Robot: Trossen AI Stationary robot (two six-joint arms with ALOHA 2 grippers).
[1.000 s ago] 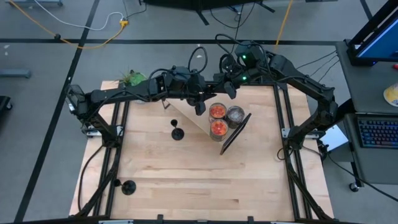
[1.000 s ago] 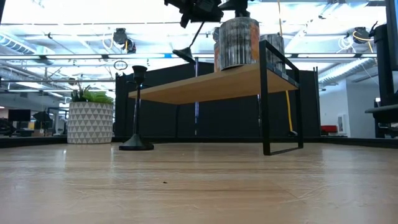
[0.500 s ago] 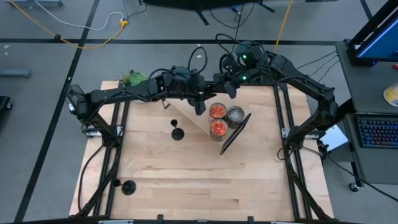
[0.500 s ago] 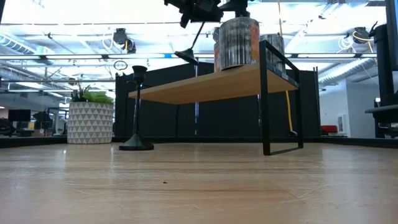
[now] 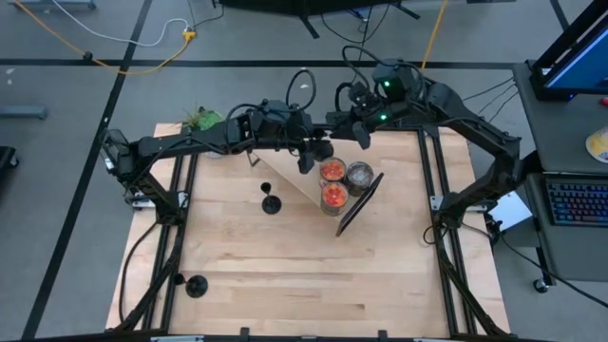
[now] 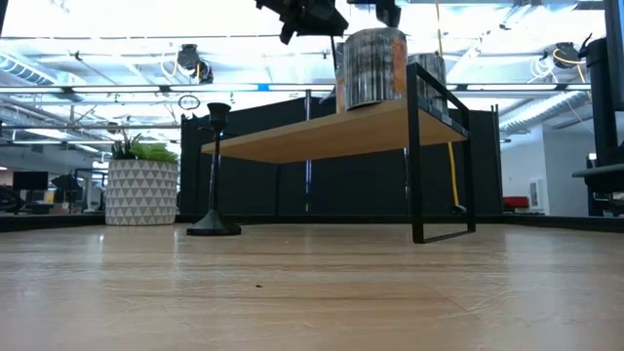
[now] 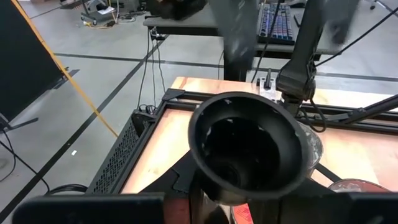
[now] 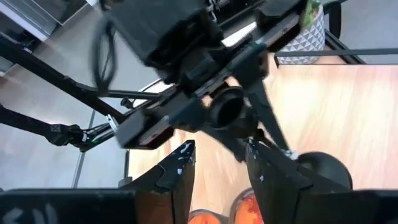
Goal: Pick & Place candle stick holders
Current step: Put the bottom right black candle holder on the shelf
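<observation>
left pincer (image 5: pixel 306 161), above shelf's (image 5: pixel 290 182) back end, is clamped on candle stick holder (image 7: pixel 249 146); its cup faces wrist camera, long axis along fingers. your right pincer (image 5: pixel 362 136) hovers close by, fingers (image 8: pixel 177 171) parted, empty. second holder (image 5: pixel 271 202) upright on table (image 5: pixel 285 275) beside shelf, third (image 5: pixel 196 285) near front left corner. three jars (image 5: pixel 334 195) crowd shelf.

No readable text, label, brand, number or sign shows on the worktop or anything around it.
</observation>
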